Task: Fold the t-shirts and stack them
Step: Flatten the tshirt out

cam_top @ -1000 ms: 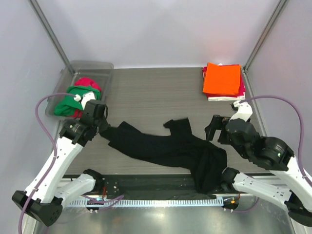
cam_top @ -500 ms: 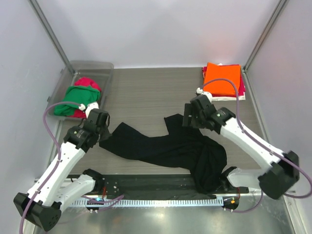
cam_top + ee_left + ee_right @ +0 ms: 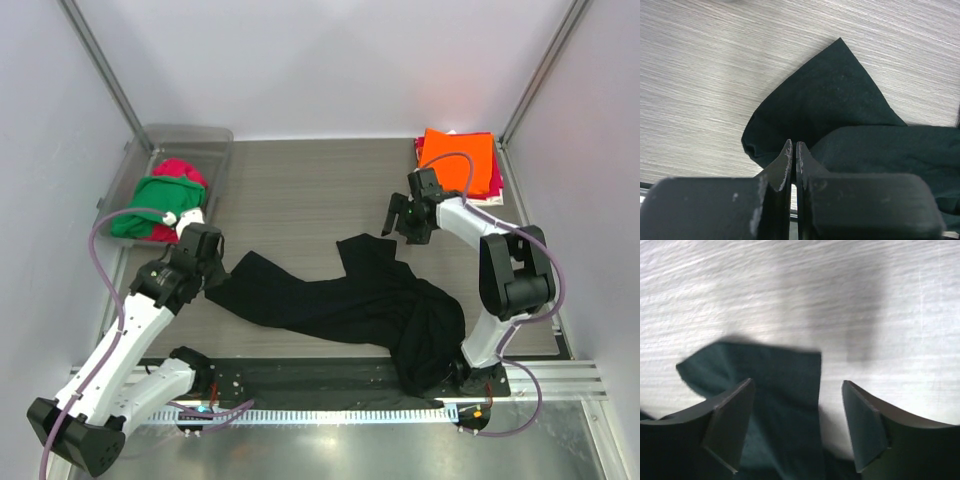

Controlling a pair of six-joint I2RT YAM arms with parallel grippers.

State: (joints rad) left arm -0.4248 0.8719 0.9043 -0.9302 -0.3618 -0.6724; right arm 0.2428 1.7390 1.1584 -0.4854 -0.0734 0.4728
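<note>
A crumpled black t-shirt lies across the front middle of the table, one end hanging over the front edge. My left gripper is at its left end. In the left wrist view its jaws are shut on the edge of the black cloth. My right gripper hovers open just beyond the shirt's far sleeve. In the right wrist view the sleeve end lies under the open fingers, apart from them. A folded stack topped by an orange shirt sits at the back right.
A clear plastic bin at the back left holds a green shirt and a red shirt. Bare wood-grain table shows between bin and stack. Metal frame posts stand at both back corners.
My right arm has moved left and down, to just beyond the shirt's far sleeve. My left gripper has moved slightly toward the front, and the shirt's left end went with it.
</note>
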